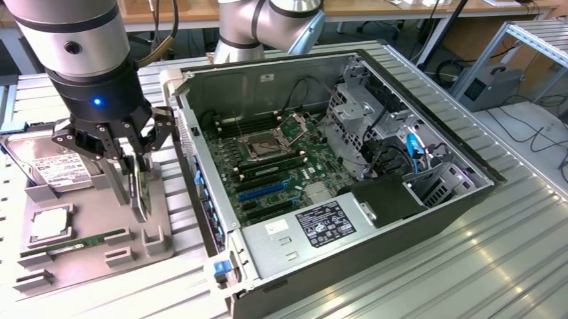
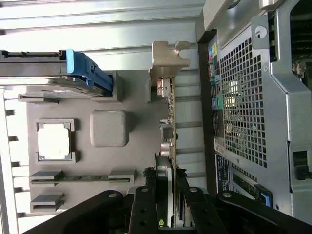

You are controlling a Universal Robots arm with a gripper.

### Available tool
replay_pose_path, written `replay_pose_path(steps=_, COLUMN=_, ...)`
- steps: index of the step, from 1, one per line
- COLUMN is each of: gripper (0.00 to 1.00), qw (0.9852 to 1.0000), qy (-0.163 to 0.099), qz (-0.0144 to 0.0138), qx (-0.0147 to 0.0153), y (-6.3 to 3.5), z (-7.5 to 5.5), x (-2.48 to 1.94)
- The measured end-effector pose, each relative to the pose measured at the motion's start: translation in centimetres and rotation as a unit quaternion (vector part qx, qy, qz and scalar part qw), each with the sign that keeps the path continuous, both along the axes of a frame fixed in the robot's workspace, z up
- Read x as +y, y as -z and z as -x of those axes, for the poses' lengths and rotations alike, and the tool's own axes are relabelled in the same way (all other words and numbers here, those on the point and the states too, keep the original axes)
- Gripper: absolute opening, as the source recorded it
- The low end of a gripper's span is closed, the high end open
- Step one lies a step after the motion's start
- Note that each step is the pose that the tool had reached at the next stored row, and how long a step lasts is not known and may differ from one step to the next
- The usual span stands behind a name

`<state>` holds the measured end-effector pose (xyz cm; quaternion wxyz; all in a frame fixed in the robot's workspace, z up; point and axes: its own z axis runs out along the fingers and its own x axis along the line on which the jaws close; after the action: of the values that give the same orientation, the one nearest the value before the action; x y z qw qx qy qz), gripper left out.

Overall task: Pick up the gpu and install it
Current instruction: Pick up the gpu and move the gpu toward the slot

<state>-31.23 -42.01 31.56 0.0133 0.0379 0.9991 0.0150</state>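
In the exterior view the gripper is clamped on the gpu, which is held upright above the grey tray. The open computer case is just beside at 3 o'clock, the RAM stick at 7, the hard drive at 9. The card's long axis runs about 12 to 6, along the case wall. It is thin and dark, with a pale bracket at the end nearer the hard drive.

Bright even light, soft glare on table
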Motion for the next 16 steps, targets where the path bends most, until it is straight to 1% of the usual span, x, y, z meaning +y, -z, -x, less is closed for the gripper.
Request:
replay_pose_path(steps=10, gripper=0.27, qw=1.0, qy=0.0, qz=0.0, qx=0.0, y=-0.28, z=0.0, x=0.0)
replay_pose_path(steps=12, gripper=0.27, qw=1.0, qy=0.0, qz=0.0, qx=0.0, y=-0.67, z=0.0, x=0.0)
replay_pose_path(steps=16, gripper=0.27, qw=1.0, qy=0.0, qz=0.0, qx=0.0, y=-0.73, z=0.0, x=0.0)
